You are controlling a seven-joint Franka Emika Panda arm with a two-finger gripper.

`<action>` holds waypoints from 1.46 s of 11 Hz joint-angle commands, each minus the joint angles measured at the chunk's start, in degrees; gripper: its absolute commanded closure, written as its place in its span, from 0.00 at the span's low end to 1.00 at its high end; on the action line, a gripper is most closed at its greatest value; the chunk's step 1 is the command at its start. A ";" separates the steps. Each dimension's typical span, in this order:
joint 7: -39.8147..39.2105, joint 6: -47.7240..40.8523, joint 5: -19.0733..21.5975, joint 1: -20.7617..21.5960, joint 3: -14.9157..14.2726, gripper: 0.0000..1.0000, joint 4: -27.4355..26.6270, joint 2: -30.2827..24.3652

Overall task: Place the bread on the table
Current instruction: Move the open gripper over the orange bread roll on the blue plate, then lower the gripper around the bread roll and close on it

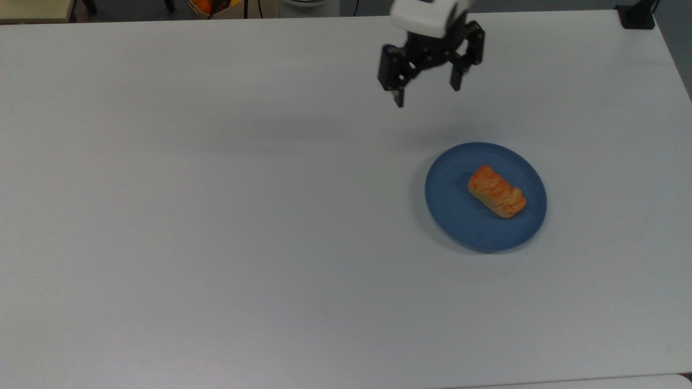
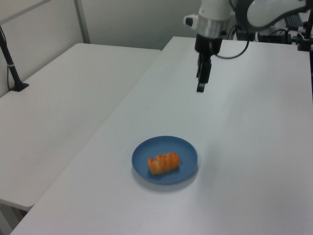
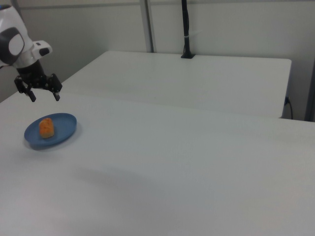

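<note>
Golden-orange, the bread (image 1: 496,192) lies on the blue plate (image 1: 457,216), below and toward the top view's right of the gripper (image 1: 427,93), well apart from it. The gripper hangs above the table (image 1: 216,216), spread wide and empty. Nothing is done yet: reaching, grasping, lifting and setting down all remain.

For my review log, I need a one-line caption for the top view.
Open gripper hovers above the white table, short of the blue plate where the bread lies.
</note>
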 commanded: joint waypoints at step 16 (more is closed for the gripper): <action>0.05 40.12 -2.27 8.99 -0.84 0.00 0.74 24.89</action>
